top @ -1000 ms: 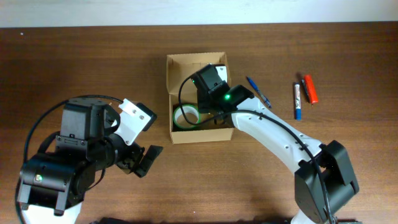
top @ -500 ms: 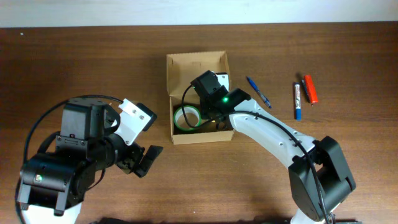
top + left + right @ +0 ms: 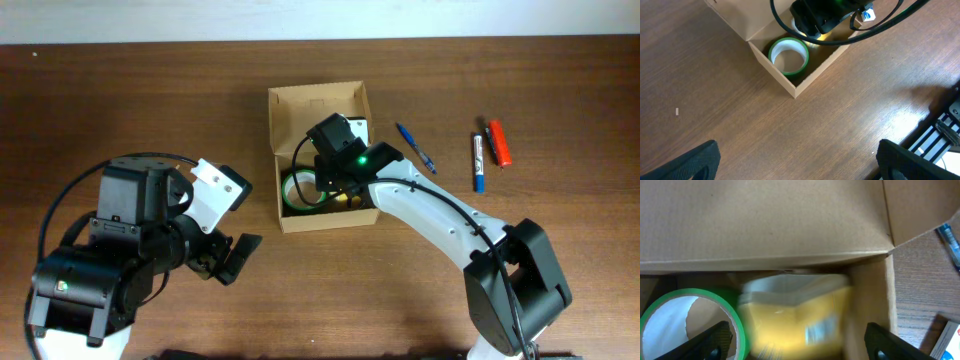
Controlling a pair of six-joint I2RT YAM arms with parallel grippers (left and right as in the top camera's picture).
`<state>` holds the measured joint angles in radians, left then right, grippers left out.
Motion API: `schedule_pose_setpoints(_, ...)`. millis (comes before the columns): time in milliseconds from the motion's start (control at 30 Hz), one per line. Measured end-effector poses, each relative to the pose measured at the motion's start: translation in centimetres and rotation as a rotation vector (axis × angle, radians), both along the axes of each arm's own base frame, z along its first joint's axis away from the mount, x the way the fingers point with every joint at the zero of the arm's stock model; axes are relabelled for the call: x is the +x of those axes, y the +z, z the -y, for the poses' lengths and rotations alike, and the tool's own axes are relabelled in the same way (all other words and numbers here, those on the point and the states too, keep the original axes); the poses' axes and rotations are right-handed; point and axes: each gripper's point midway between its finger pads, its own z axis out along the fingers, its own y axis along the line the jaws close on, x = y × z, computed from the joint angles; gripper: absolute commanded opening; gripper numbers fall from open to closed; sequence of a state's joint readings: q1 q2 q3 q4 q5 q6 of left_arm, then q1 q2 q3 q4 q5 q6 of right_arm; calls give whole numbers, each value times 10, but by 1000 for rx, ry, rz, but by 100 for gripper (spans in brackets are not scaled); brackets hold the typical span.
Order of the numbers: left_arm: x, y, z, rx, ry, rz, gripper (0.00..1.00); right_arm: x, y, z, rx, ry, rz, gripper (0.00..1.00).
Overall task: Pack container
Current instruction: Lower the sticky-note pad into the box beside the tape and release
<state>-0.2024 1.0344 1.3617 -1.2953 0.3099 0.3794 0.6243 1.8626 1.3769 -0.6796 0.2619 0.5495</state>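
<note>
A dark brown wooden table (image 3: 120, 90) fills the overhead view. The left arm (image 3: 110, 260) is bunched over its near-left part. The left gripper (image 3: 797, 150) hangs above bare wood well apart from the box, its fingers spread wide and holding nothing. The right arm (image 3: 440, 225) stretches from the near-right corner toward the middle. Its right gripper (image 3: 797, 330) is lowered into the container (image 3: 315, 105), with the fingers splayed apart and gripping nothing. The container is a plain, unmarked tan-brown cardboard box sitting near the middle of the table, slightly toward the far side. Its mouth faces straight up. Its flap lid is hinged on the far wall and thrown back away from the robot, so box and lid together run longest from near to far. Its walls are almost square to the table's edges. Inside, a green tape roll (image 3: 298, 190) lies flat in the left half. A blurred yellow object (image 3: 785, 305) lies beside it on the right, below the open fingers. On the table to the right of the box lie a blue pen (image 3: 414, 148) and, farther right, a blue marker (image 3: 478, 162) and an orange marker (image 3: 499, 143) side by side.
</note>
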Motion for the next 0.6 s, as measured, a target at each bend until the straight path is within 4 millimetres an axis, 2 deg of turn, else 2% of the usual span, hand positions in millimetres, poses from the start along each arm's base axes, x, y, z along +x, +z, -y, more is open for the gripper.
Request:
schedule_pose_setpoints(300,0,0,0,0,0,0,99,-1,-1,1,-3,0,-5,88)
schedule_pose_setpoints(600,0,0,0,0,0,0,99,-13,-4,6,-22,6,-57,88)
